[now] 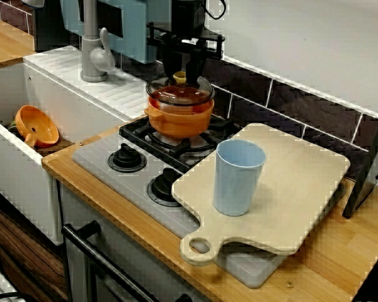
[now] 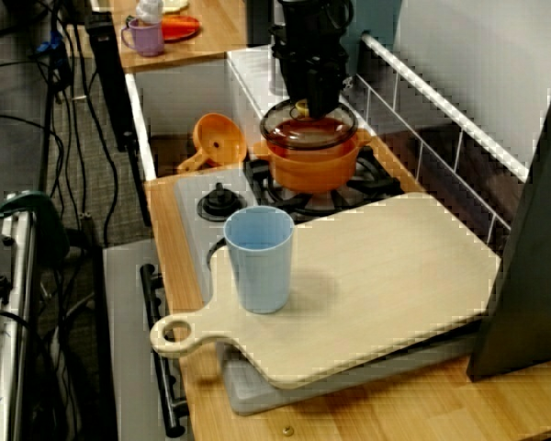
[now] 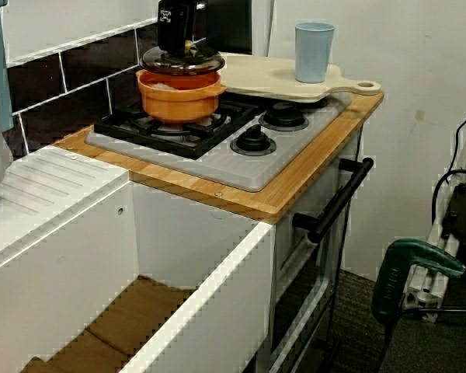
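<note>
Straddling the yellowish knob (image 1: pixel 179 78), the hand (image 1: pixel 180 73) tops a glass lid (image 1: pixel 176 95) (orange pot (image 1: pixel 178 121)).

Clear glass lid (image 1: pixel 180 93) with a small yellow knob, held level just above a round orange pot (image 1: pixel 179 121) with stubby side handles, upright on the black stove grate (image 1: pixel 136 129), near the tiled wall

Gripper: your gripper (image 3: pixel 183 47) is down at the glass lid (image 3: pixel 180 61); it holds the lid.
Pot: orange pot (image 3: pixel 179 99) under that lid, on the hob (image 3: pixel 217 155).
Cup: blue cup (image 3: pixel 314 52) upright on the cutting board (image 3: pixel 268 78).
</note>
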Controlling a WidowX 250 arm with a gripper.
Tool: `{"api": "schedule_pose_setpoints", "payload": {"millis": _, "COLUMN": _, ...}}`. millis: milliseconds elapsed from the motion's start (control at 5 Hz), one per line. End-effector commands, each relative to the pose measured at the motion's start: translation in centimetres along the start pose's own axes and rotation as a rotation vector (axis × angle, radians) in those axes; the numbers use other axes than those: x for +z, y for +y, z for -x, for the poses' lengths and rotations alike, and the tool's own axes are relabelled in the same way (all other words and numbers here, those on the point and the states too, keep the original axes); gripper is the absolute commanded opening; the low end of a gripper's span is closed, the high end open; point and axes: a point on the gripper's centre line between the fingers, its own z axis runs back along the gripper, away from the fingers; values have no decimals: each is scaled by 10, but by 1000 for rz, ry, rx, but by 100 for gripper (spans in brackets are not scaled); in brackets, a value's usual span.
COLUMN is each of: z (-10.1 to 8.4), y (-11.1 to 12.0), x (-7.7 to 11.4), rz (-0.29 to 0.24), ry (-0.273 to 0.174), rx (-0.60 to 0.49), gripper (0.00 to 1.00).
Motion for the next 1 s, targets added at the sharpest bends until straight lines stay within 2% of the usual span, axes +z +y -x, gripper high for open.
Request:
{"api": "schedule_pose_setpoints", "payload": {"millis": 0, "z": -6, "y": -1, "x": 16, "rz": 19, "ry": -38, "rx": -6, "gripper": 0}}
{"api": "schedule_pose_setpoints", "payload": {"millis": 800, "z": -5, "y": 0, "x": 14, "rz": -1, "ry": -33, "rx": -17, "gripper": 0}}
